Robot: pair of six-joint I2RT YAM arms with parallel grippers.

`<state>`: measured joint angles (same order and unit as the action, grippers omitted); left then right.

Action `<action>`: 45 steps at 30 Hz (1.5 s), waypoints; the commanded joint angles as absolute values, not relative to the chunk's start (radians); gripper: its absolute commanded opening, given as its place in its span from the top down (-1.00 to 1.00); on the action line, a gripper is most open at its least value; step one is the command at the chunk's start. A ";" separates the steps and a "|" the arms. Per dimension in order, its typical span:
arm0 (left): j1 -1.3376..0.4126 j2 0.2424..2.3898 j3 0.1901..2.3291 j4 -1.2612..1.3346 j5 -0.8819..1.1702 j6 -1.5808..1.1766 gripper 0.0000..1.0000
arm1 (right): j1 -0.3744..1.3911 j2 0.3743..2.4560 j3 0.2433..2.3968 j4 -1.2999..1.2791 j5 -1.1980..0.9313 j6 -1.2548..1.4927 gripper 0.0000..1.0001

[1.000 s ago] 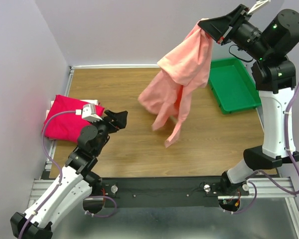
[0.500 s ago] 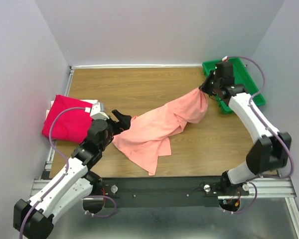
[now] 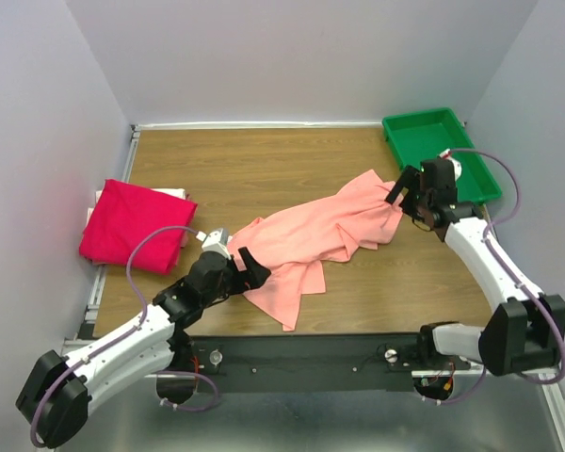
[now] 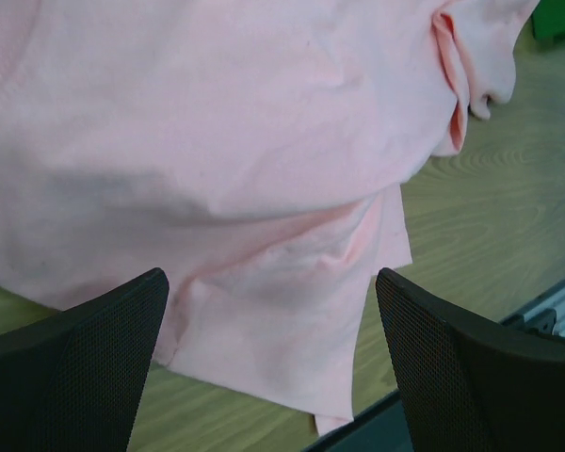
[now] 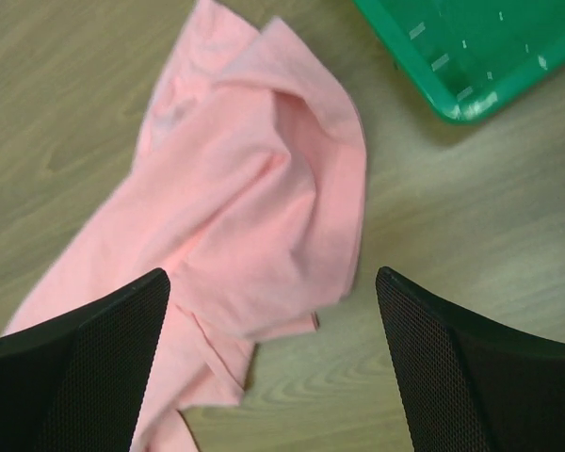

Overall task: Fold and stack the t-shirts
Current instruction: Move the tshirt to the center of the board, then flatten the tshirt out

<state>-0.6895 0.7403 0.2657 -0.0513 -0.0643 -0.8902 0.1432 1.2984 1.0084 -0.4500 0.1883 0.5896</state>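
Observation:
A salmon-pink t-shirt (image 3: 311, 240) lies crumpled in a diagonal strip across the middle of the wooden table. A magenta-red t-shirt (image 3: 132, 226) sits folded at the table's left edge. My right gripper (image 3: 402, 196) hovers open just above the pink shirt's upper right end, and in the right wrist view the right gripper (image 5: 273, 278) holds nothing over that pink cloth (image 5: 254, 217). My left gripper (image 3: 254, 267) is open over the shirt's lower left end. In the left wrist view the left gripper (image 4: 271, 282) has the pink hem (image 4: 282, 348) lying flat below it, ungripped.
An empty green tray (image 3: 438, 151) stands at the back right, close behind my right gripper, and its corner (image 5: 471, 47) shows in the right wrist view. The table's near edge and black rail (image 4: 546, 301) run just beyond the shirt's lower hem.
My right gripper swung the pink shirt down from high in the air, laid it on the table and opened, letting it go. The left arm moved right to the shirt's lower end.

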 commanded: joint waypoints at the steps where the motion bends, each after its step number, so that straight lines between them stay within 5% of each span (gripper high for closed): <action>1: -0.745 0.722 0.213 -0.029 -0.037 -1.002 -0.97 | 0.146 1.200 0.856 -0.410 0.103 0.575 -0.93; 16: -0.716 1.294 0.420 0.080 -0.118 -0.908 -0.97 | 0.146 1.043 0.604 -0.327 -0.051 0.584 -1.00; 26: -0.416 1.685 0.742 0.056 -0.052 -0.794 -0.97 | 0.146 1.035 0.581 -0.328 -0.040 0.564 -1.00; 31: -0.448 1.622 0.749 0.025 -0.080 -0.762 -0.97 | 0.146 1.048 0.571 -0.325 -0.034 0.575 -1.00; 38: -0.531 1.265 0.651 -0.149 -0.282 -0.870 -0.97 | 0.146 1.023 0.565 -0.327 -0.045 0.572 -1.00; 45: -0.674 1.097 0.500 -0.241 -0.243 -1.014 -0.97 | 0.146 1.011 0.558 -0.327 -0.060 0.572 -1.00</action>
<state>-0.5747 1.1358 0.5762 -0.1230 -0.2211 -0.9016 0.1429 1.0267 0.5720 -0.3370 -0.0353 0.5758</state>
